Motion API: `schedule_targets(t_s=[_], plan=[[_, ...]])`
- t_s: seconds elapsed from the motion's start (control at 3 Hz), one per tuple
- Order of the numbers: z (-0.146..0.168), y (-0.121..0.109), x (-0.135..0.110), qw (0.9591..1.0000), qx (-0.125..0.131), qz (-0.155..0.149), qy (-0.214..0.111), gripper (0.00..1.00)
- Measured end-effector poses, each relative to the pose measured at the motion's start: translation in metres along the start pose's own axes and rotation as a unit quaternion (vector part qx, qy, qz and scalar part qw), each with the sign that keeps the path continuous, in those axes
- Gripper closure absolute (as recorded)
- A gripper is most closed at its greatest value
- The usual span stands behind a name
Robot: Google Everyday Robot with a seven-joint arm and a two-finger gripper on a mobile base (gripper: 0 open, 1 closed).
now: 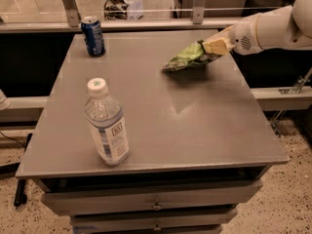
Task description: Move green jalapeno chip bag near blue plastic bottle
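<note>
Tan-coloured fingers of my gripper are clamped on one end of the green jalapeno chip bag. The gripper sits over the far right part of the table, close to its right edge. My white arm reaches in behind it from the right side of the view.

Bag condition:
- It hangs from the gripped end and slopes down toward the left of the view.
- A dark shadow lies on the table surface directly below it.
- Its lower tip is at or just above the surface; I cannot tell whether it touches.

Moving outward, the grey table top between the bag and the other items is bare and shows a dull sheen.

The blue plastic bottle stands upright near the front left of the table. It has a white cap and a pale label, and it is well apart from the bag. A wide diagonal stretch of table top separates the two.

A blue soda can stands upright at the far left corner, near the back edge. It is well apart from both the bottle and the bag.

Below the table top, the fronts of two drawers face the camera.
</note>
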State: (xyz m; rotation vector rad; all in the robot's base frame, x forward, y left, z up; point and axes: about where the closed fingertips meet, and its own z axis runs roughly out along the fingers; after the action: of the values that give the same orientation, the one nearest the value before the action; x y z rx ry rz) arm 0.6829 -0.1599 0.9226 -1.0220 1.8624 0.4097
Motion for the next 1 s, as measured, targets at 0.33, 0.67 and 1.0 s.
schedule_targets(t_s=[0.33, 0.67, 1.0], plan=[[-0.017, 0.062, 0.0, 0.998, -0.059, -0.02, -0.013, 1.0], [-0.028, 0.135, 0.009, 0.9925, -0.114, -0.035, -0.028, 1.0], [-0.028, 0.198, 0.021, 0.9859, -0.158, -0.04, -0.036, 1.0]])
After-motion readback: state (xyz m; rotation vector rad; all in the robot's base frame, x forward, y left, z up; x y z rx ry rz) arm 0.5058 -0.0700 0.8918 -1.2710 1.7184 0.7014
